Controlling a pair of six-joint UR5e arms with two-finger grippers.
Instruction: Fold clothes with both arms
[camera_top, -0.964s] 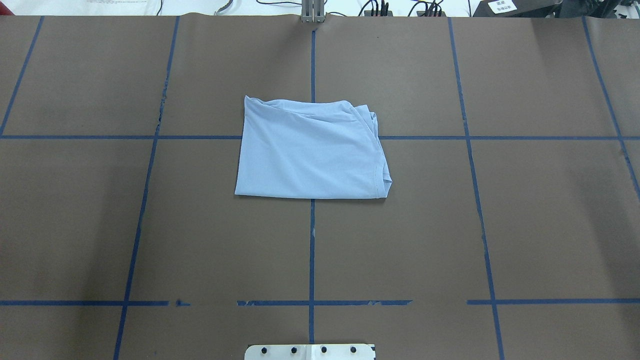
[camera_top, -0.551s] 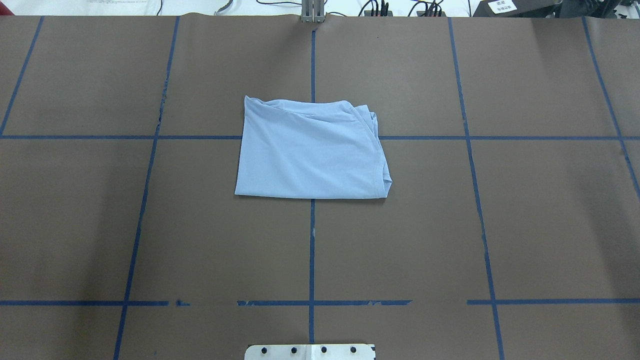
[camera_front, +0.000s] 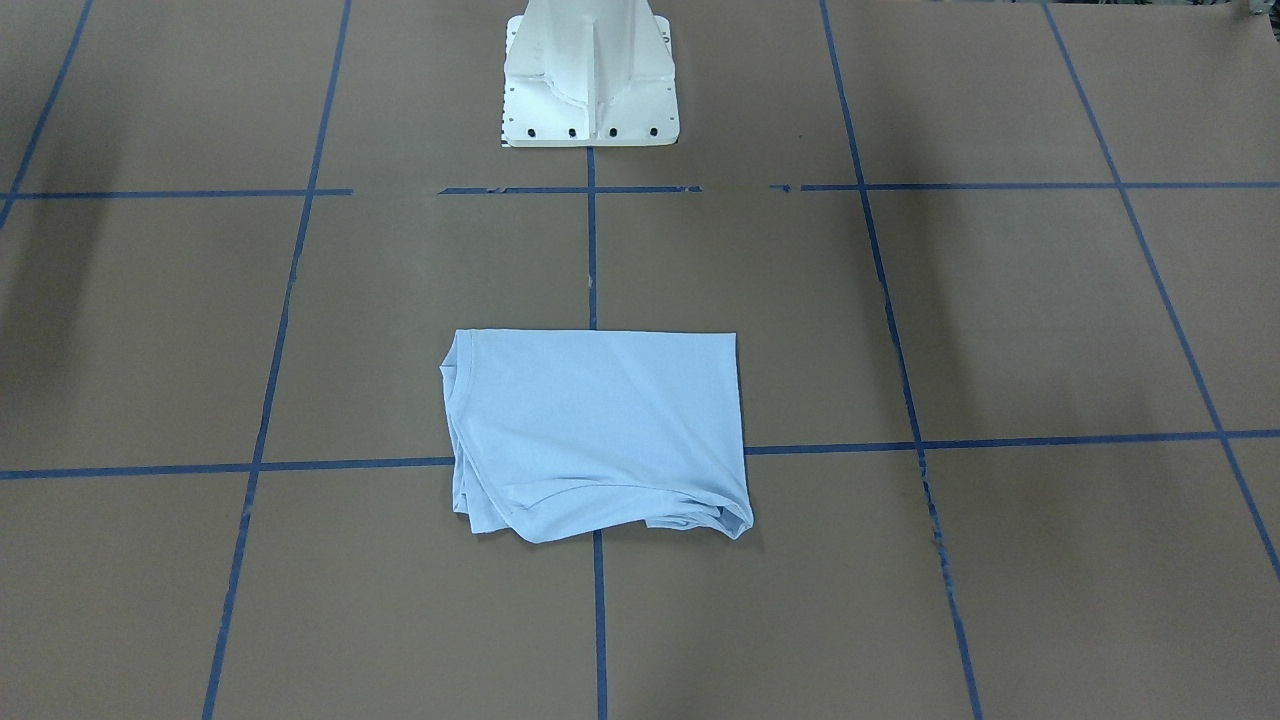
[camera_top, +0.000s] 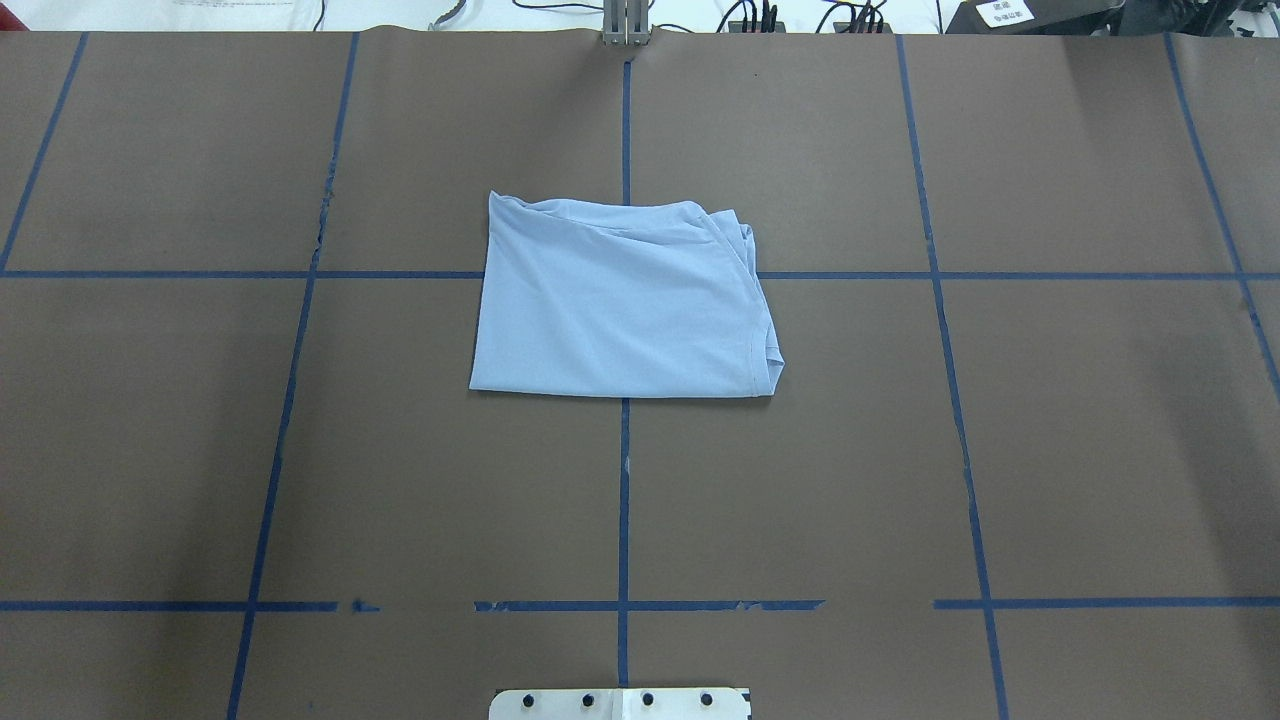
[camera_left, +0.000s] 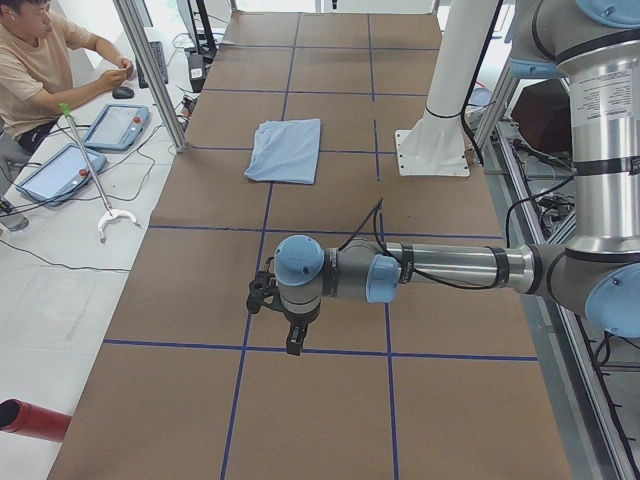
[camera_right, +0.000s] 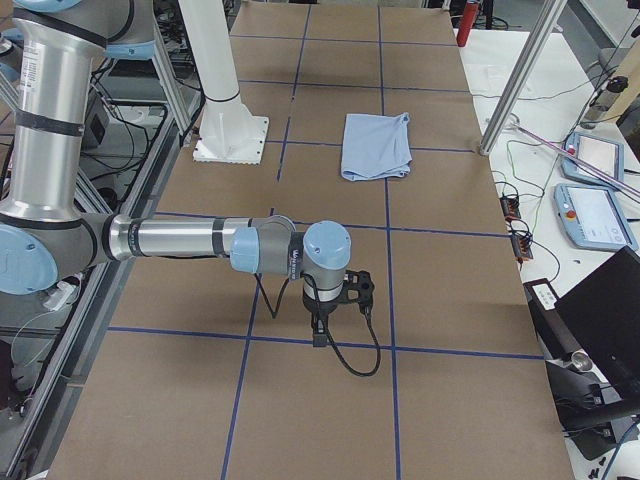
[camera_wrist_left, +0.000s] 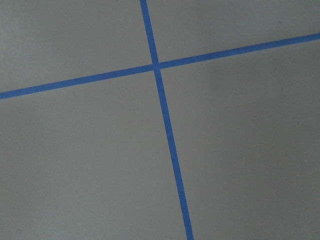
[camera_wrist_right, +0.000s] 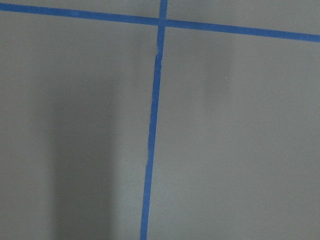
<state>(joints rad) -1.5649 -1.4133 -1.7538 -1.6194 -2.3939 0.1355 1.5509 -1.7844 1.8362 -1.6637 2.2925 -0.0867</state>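
Change since earlier: none in the overhead view. The T-shirt (camera_top: 620, 305) keeps the same outline and spot, and neither arm has entered.
Overhead, position: the T-shirt lies mid-table (camera_top: 300, 450), astride the centre tape line (camera_top: 623, 500).
Overhead, condition: it is a folded, roughly rectangular light blue packet. The edge near me is straight, a stitched hem runs down my right side, and the far right corner is bunched in layers. No print or label shows.
Front-facing: the same packet lies well apart from my white pedestal base (camera_front: 590, 90). Loose folds sit along the edge away from me.
Left side view: my left arm (camera_left: 450, 268) stretches low over the table's end. My left pincer (camera_left: 292, 343) points down at bare covering, well apart from the shirt, and I cannot tell whether it is released or clenched. A person (camera_left: 40, 60) sits beside tablets (camera_left: 115, 125).
Right side view: my right arm (camera_right: 180, 240) mirrors this at the other end. For my right pincer (camera_right: 318, 335) I likewise cannot tell.
Left wrist view: only a tape crossing, no cloth and no fingers.
Right wrist view: the same.
Reason for placement, judged: both arms are parked wide so the packet lies unobstructed.
Progress, judged: folding is done or nearly so; the bunched corner is the one defect.
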